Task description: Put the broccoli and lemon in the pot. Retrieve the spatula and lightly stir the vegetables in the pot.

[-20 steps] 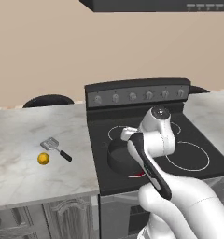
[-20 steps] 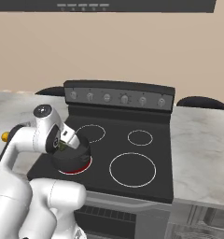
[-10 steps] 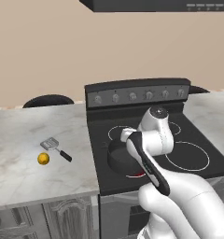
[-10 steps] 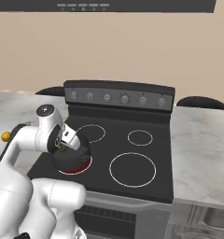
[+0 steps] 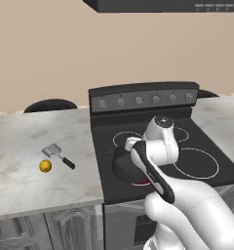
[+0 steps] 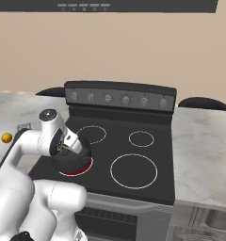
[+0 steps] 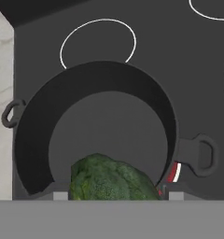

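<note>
The gripper (image 7: 114, 195) hangs directly over the pot (image 7: 34, 154) on the stove's front-left burner (image 7: 175, 172), its two fingers clamped on the broccoli (image 7: 111, 179), which has not been let go yet. The lemon (image 5: 45, 166) lies on the bench (image 5: 21, 141) left of the stove, just beside the spatula (image 5: 58, 155). By my reading, no part is finished: broccoli drop, lemon, then stirring remain.

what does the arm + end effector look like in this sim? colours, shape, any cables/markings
Glossy white, rounded arm of thick tubular links, with dark grey to black bands at the joints and a black strip along the forearm. A round dark grey cap with a small light centre tops the wrist joint. The end effector has two small grey finger tips. No cables or readable markings are visible.
</note>
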### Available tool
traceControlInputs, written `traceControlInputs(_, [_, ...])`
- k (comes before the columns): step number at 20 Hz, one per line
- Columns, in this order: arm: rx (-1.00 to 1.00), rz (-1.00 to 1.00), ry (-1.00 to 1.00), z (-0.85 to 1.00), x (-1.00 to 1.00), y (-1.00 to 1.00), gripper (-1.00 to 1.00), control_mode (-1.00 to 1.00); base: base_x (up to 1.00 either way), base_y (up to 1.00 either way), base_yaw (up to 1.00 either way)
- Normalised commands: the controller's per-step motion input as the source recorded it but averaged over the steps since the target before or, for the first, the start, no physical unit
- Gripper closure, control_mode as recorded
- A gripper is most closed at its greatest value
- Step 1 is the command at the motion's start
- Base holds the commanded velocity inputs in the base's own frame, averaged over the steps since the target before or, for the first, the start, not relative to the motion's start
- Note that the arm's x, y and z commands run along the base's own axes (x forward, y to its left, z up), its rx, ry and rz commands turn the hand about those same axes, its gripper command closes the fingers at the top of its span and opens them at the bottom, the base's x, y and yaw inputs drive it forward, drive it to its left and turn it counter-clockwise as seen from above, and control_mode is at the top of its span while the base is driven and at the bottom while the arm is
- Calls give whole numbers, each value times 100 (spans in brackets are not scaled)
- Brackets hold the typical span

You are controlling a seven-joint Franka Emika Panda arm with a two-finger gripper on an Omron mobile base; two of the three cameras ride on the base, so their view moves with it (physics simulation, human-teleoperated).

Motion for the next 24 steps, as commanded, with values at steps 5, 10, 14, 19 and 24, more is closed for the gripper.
traceControlInputs(5, [0, 0, 0, -15, 15, 3, 100, -100, 0, 0, 0])
traceControlInputs(10, [0, 0, 1, -13, 13, 4, 100, -100, 0, 0, 0])
traceControlInputs(14, [0, 0, 5, -13, 9, 1, 100, -100, 0, 0, 0])
traceControlInputs(19, [0, 0, 4, -7, 4, 0, 100, -100, 0, 0, 0])
traceControlInputs(24, [-4, 0, 1, -8, 1, 2, -100, -100, 0, 0, 0])
